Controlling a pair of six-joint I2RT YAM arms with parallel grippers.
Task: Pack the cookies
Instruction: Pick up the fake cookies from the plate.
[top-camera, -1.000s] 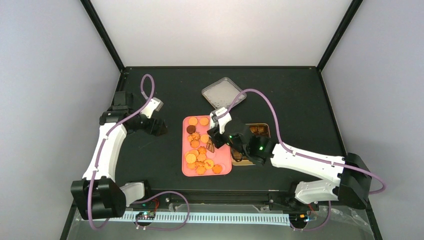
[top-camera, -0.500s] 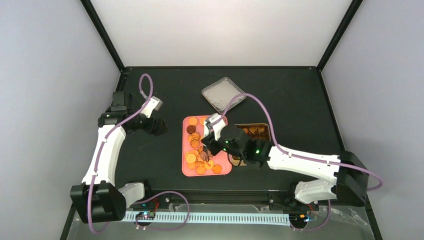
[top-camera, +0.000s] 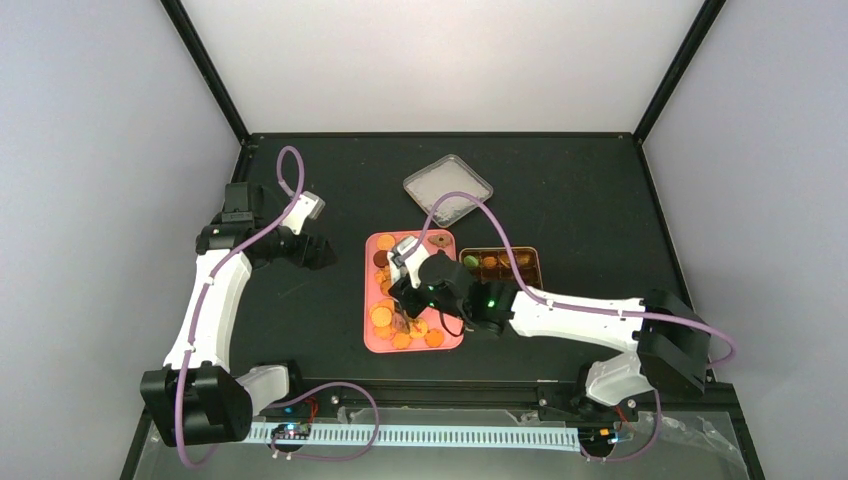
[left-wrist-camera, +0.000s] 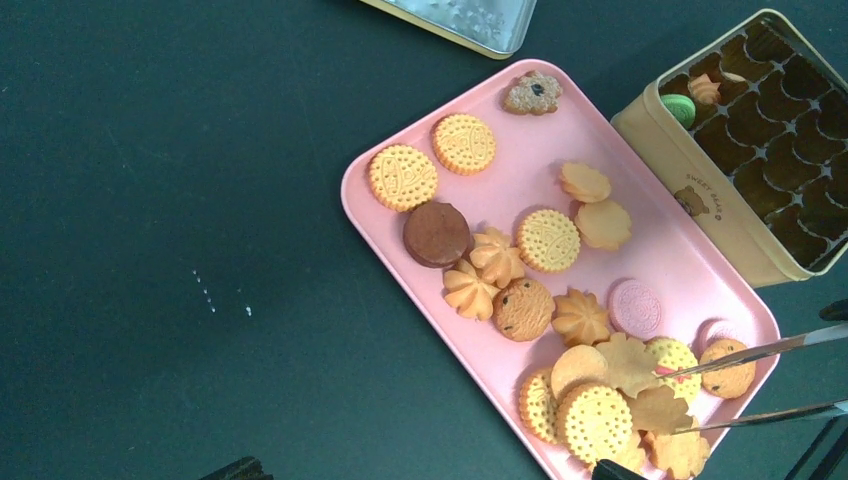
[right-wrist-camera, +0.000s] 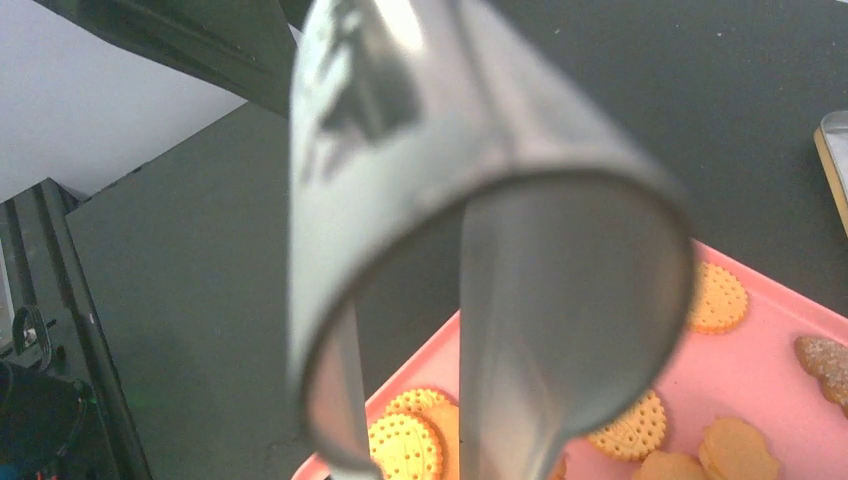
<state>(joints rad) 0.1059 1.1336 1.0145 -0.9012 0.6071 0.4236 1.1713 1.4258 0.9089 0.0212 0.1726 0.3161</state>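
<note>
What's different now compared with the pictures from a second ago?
The right gripper, holding the metal tongs, moved a little further left over the pink tray. The tong tips now sit among the cookies at its near end. Nothing was picked up or released that I can see. The left gripper, tray, tin and lid stayed put.

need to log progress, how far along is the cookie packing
Early. Done: the tin is open, with a green cookie and little else in its compartments. In hand: the tongs have their tips at the heap on the pink tray. Left: most cookies lie on the tray.
</note>
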